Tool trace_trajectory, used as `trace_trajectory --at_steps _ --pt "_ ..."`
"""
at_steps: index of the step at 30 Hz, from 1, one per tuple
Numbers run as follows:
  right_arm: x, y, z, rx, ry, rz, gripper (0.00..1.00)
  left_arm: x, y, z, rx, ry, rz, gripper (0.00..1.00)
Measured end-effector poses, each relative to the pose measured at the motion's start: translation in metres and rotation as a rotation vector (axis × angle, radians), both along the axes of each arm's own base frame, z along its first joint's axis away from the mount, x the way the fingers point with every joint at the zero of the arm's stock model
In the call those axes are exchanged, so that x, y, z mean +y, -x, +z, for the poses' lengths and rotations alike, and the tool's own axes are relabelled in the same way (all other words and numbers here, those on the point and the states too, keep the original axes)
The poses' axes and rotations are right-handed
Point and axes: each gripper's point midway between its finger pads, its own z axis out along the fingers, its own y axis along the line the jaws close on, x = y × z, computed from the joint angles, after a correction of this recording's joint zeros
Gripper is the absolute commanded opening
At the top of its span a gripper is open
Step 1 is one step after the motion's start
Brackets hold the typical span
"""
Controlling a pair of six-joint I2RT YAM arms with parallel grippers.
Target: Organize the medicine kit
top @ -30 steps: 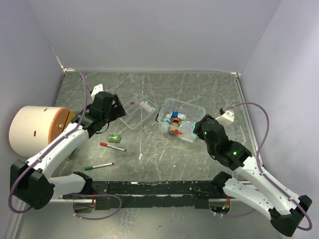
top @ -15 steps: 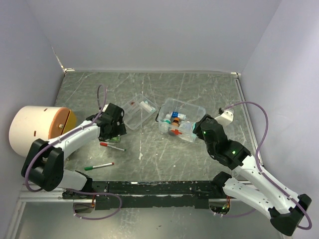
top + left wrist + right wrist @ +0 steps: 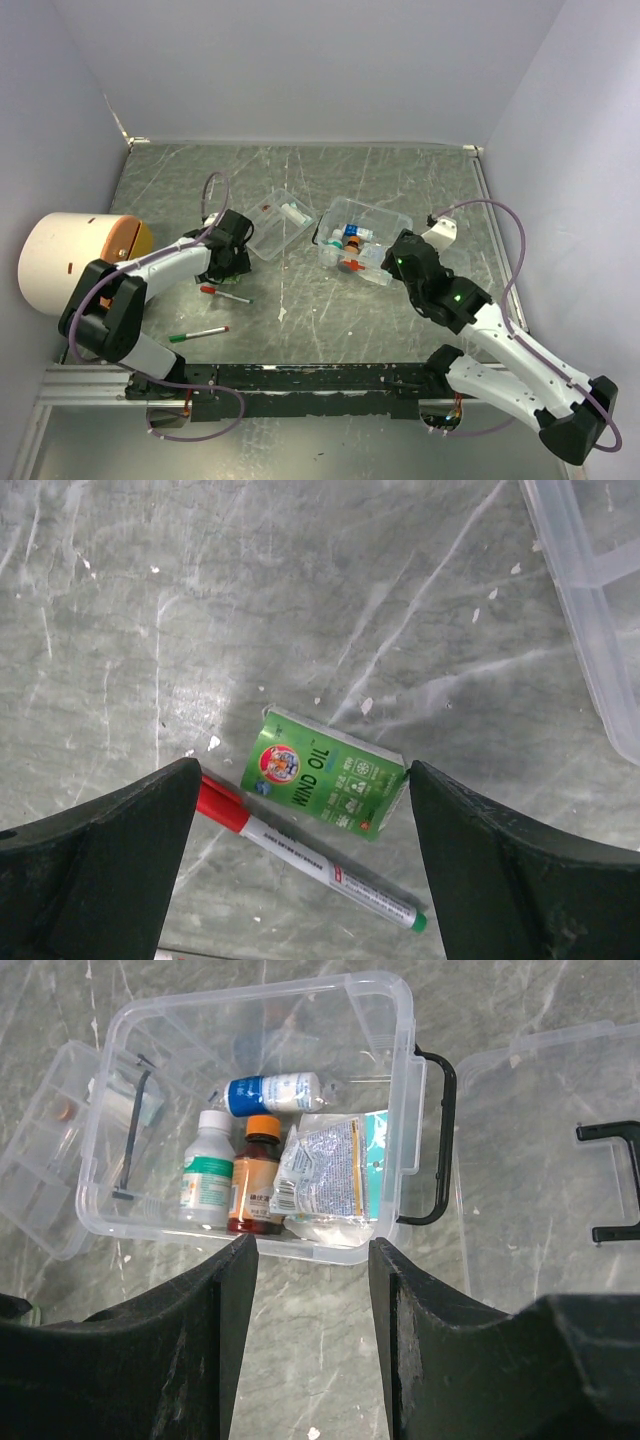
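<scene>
The medicine kit box (image 3: 365, 240) stands open mid-table, with small bottles and packets lying in it (image 3: 260, 1110). Its clear divided tray (image 3: 278, 222) rests to its left, and an edge of the tray (image 3: 600, 610) shows in the left wrist view. A green "Wind Oil" packet (image 3: 325, 785) lies flat on the table between the fingers of my left gripper (image 3: 305, 780), which is open and low over it (image 3: 228, 262). My right gripper (image 3: 312, 1250) is open just short of the box's near wall, holding nothing (image 3: 395, 262).
A red-capped pen (image 3: 300, 855) lies right beside the packet (image 3: 225, 294), and a green pen (image 3: 198, 334) lies nearer the front. The box's clear lid with its black handle (image 3: 540, 1160) lies right of the box. A big white cylinder (image 3: 75, 262) stands at the left edge.
My left gripper has come down from beside the tray to sit low over the green packet. The right arm has edged slightly left toward the box.
</scene>
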Motion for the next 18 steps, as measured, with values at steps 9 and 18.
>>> trace_trajectory --at_steps 9,18 --pt "0.004 -0.003 -0.003 0.031 0.033 0.011 0.48 -0.006 -0.007 -0.015 -0.004 0.039 -0.052 0.96" --pt "0.008 -0.004 -0.009 0.056 0.045 0.024 0.48 -0.013 -0.007 -0.017 0.004 0.078 -0.076 0.96"
